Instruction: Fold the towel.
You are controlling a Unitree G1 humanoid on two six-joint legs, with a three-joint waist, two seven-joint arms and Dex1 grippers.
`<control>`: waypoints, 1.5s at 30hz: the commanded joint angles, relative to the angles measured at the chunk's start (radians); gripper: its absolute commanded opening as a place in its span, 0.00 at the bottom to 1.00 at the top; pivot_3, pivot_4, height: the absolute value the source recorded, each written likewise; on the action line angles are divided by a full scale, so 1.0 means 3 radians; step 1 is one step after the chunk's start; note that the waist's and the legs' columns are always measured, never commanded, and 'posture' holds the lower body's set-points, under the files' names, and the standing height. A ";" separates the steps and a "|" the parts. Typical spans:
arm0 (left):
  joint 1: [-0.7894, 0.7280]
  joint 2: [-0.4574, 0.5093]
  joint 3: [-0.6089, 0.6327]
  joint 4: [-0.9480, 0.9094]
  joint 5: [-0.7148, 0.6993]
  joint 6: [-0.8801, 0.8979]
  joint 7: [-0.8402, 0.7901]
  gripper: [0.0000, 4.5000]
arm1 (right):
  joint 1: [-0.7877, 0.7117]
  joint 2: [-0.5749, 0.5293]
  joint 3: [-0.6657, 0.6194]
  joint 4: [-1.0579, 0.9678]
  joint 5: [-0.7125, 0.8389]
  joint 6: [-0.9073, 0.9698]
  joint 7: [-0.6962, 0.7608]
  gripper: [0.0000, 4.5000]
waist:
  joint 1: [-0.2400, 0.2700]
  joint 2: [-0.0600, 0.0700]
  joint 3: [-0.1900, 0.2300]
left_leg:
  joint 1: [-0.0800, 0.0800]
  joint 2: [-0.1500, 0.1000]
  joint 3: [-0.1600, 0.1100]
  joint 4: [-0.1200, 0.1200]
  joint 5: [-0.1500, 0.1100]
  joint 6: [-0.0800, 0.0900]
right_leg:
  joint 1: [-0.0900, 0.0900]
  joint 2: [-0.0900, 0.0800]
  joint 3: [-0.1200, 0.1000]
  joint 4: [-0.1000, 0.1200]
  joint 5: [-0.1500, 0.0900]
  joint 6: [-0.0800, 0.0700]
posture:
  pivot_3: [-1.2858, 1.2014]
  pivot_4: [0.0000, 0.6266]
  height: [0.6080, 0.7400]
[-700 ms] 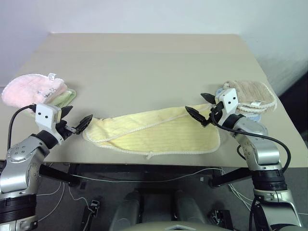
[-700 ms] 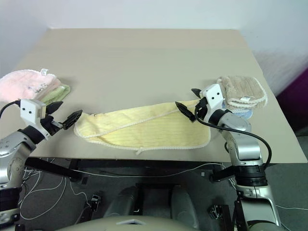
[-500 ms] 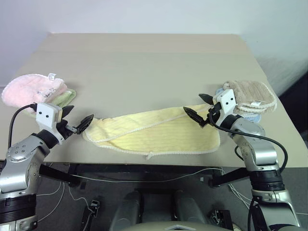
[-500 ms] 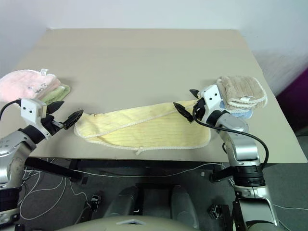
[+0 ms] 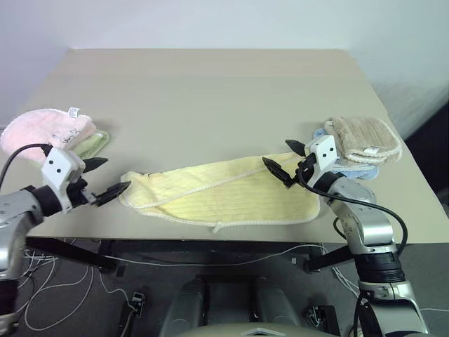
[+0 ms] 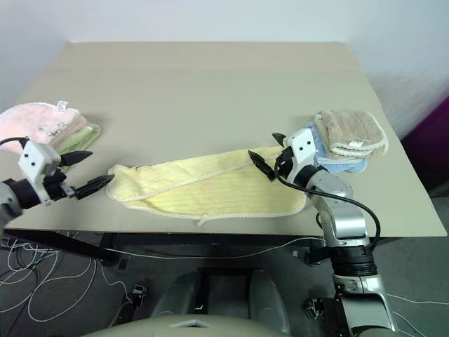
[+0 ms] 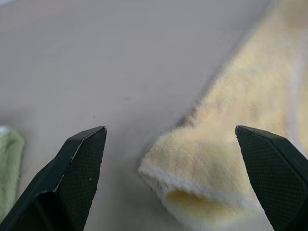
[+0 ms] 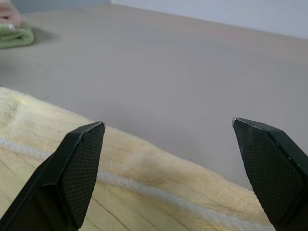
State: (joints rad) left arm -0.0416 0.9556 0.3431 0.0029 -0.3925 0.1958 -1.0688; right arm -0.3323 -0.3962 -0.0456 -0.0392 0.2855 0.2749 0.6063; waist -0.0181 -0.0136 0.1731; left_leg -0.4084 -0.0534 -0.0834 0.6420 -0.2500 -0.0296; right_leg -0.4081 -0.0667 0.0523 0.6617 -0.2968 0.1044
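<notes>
The towel (image 5: 224,193) is lying along the near edge of the table (image 5: 210,91), folded lengthwise into a long yellow band with its whitish edging running across the top layer. A small loop is sticking out at its near edge, just over the table's rim.

The left gripper (image 5: 102,179) is hovering just beside the towel's left end, its two black fingers spread wide and holding nothing. In the left wrist view the towel's end (image 7: 211,178) is sitting between the fingertips (image 7: 84,159), apart from both.

The right gripper (image 5: 284,160) is hanging over the towel's right end, also spread wide and empty. In the right wrist view the towel's far edge (image 8: 144,178) is showing below and between its fingers (image 8: 82,163), with bare table beyond.

Farther back on the left, a pink towel (image 5: 45,132) is resting on a green one (image 5: 95,144). On the right, just behind the right gripper, a tan towel (image 5: 365,138) is lying on top of a blue cloth (image 5: 351,167).
</notes>
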 commanded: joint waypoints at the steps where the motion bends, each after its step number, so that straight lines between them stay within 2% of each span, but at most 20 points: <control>1: 0.0000 0.0235 -0.0046 0.0095 0.0069 -0.0302 -0.0447 1.00 | -0.0122 0.0032 -0.0004 0.0069 -0.0023 -0.0145 0.0005 0.99 | 0.0000 0.0001 0.0001 | 0.0000 0.0000 0.0000 0.0000 0.0000 0.0000 | 0.0000 0.0000 0.0000 0.0000 0.0000 0.0000 | 0.52 0.24 1.00; 7: -0.0194 0.0477 -0.0206 0.0244 0.0191 -0.0788 -0.0915 1.00 | -0.0210 0.0155 0.0092 0.0143 -0.0032 -0.0194 0.0009 0.99 | 0.0003 0.0002 0.0002 | 0.0000 0.0000 0.0000 -0.0002 0.0000 0.0000 | 0.0000 -0.0001 0.0000 -0.0002 0.0000 0.0000 | 0.52 0.24 1.00; 12: -0.0462 0.0458 -0.0461 0.0375 0.0329 -0.1132 -0.1088 1.00 | -0.0161 0.0149 0.0097 0.0124 -0.0034 -0.0197 0.0001 0.99 | 0.0003 0.0003 0.0002 | 0.0000 0.0000 0.0000 -0.0002 0.0000 0.0000 | 0.0000 0.0000 -0.0001 -0.0002 0.0000 0.0000 | 0.52 0.24 1.00; 16: -0.0585 0.0395 -0.0709 0.0482 0.0565 -0.1604 -0.1124 0.81 | -0.0086 0.0135 0.0092 0.0021 -0.0021 -0.0153 -0.0021 1.00 | -0.0001 0.0003 0.0002 | 0.0000 0.0000 0.0000 -0.0002 0.0000 0.0000 | -0.0001 0.0001 -0.0001 -0.0001 0.0000 0.0000 | 0.52 0.24 1.00; 24: -0.0849 0.0348 -0.1076 0.0765 0.0787 -0.2179 -0.1222 0.81 | -0.0025 0.0101 0.0063 -0.0064 -0.0019 -0.0099 -0.0068 1.00 | -0.0002 0.0003 0.0002 | 0.0000 0.0001 0.0002 -0.0002 0.0000 0.0001 | -0.0002 0.0006 -0.0001 0.0000 0.0000 0.0001 | 0.52 0.24 1.00; 33: -0.1065 0.0323 -0.1271 0.1061 0.0962 -0.2555 -0.1130 0.81 | 0.0002 0.0103 0.0071 -0.0110 -0.0019 -0.0073 -0.0118 1.00 | -0.0004 0.0003 0.0002 | -0.0001 0.0000 0.0003 0.0000 0.0000 0.0002 | -0.0001 0.0010 -0.0001 0.0002 0.0000 0.0001 | 0.52 0.24 1.00; 37: -0.1096 0.0309 -0.1279 0.1090 0.0953 -0.2556 -0.1094 0.62 | 0.0001 0.0102 0.0073 -0.0111 -0.0018 -0.0074 -0.0130 1.00 | -0.0005 0.0003 0.0002 | -0.0001 0.0000 0.0003 0.0002 0.0001 0.0002 | -0.0001 0.0011 -0.0001 0.0003 0.0000 0.0001 | 0.52 0.24 1.00; 45: -0.1064 0.0306 -0.1247 0.1063 0.0888 -0.2461 -0.1016 0.01 | -0.0019 0.0108 0.0080 -0.0096 -0.0020 -0.0076 -0.0147 1.00 | -0.0006 0.0003 0.0002 | 0.0000 0.0000 0.0002 0.0003 0.0001 0.0002 | -0.0001 0.0012 -0.0001 0.0005 0.0000 0.0002 | 0.52 0.24 1.00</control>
State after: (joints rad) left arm -0.3580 1.0405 -0.0519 0.3334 -0.1071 -0.5500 -1.3849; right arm -0.3269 -0.3624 -0.0100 -0.0266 0.2769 0.2573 0.5656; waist -0.0200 -0.0127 0.1737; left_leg -0.4086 -0.0533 -0.0827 0.6429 -0.2498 -0.0291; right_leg -0.4085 -0.0631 0.0519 0.6631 -0.2968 0.1048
